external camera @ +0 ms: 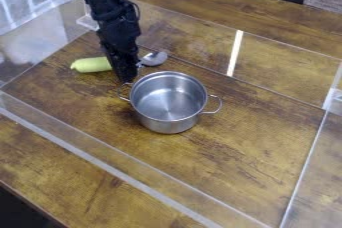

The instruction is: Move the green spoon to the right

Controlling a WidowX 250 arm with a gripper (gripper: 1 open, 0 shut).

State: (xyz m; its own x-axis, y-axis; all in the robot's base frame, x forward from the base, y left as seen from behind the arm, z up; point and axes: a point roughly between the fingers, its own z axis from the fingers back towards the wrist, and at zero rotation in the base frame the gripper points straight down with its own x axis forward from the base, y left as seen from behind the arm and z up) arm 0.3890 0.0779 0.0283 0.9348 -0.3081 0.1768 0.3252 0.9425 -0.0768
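Single moment, seen from above and in front. Wooden table (254, 142) bounded by clear panels (310, 152). Black arm (104, 7) entering from the upper left of the view, with the gripper (124, 72) pointed almost straight down and lowered to the tabletop.

Green spoon (91, 65) flat on the wood, left of centre, lying roughly left to right in the view — thick yellow-green handle to the left of the gripper, small silver bowl (154, 58) emerging on the other side, middle stretch hidden behind the fingers.

Fingers pressed together, no gap visible between them, tips down where handle and bowl meet. Actual pinch on the spoon not decidable from this angle.

Round steel pot (167, 122) upright, just in front of the gripper and slightly to the right in the view — near the silver bowl but apart from it. One of its two side handles, the near pot handle (128, 90), close beside the fingertips.
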